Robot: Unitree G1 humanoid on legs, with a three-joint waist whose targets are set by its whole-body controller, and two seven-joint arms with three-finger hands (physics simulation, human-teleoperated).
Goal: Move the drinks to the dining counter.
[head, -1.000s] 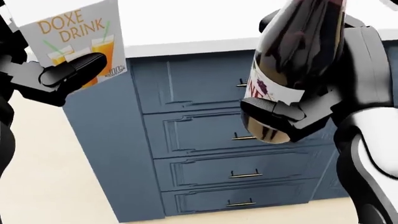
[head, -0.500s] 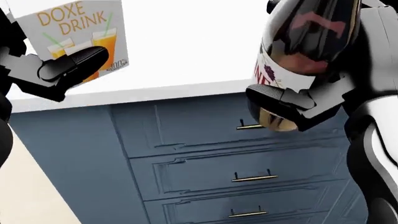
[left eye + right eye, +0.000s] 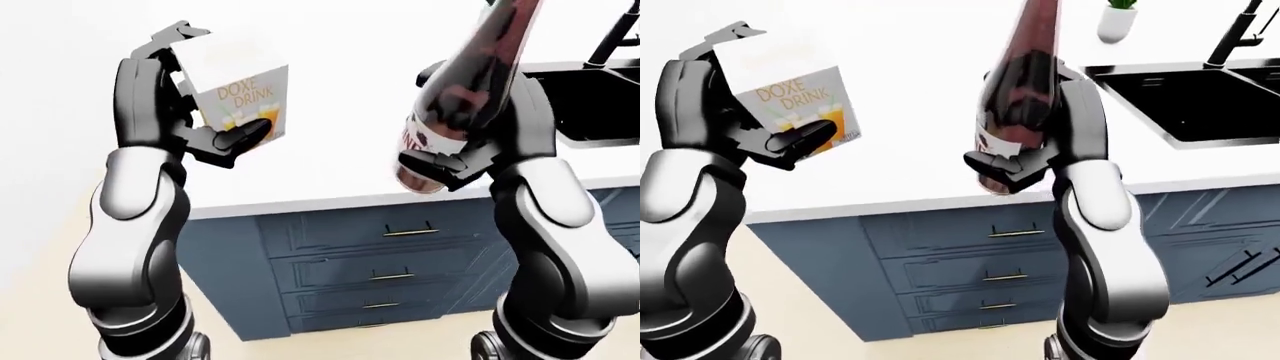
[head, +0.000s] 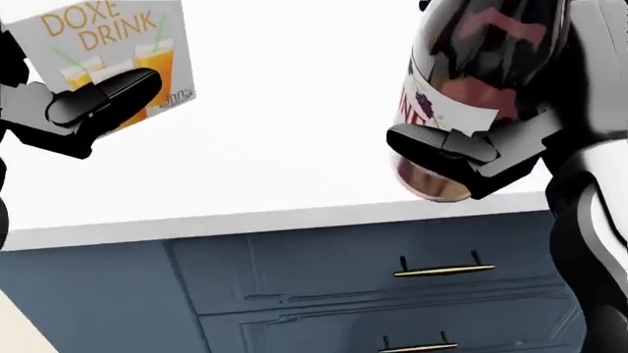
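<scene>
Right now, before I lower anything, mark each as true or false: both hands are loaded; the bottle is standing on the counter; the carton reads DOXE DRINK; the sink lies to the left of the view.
1. Both hands are loaded: true. The left hand grips the juice carton, the right hand the wine bottle.
2. Bottle standing on the counter: false. It is held tilted above it.
3. Carton reads DOXE DRINK: true.
4. Sink on the left: false. It is at the right.

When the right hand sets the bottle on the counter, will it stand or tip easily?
The bottle is tall, narrow and held tilted, so it may tip unless righted first. It looks like glass, probably heavy and fragile. The white counter seems flat, so it should stand once upright.
</scene>
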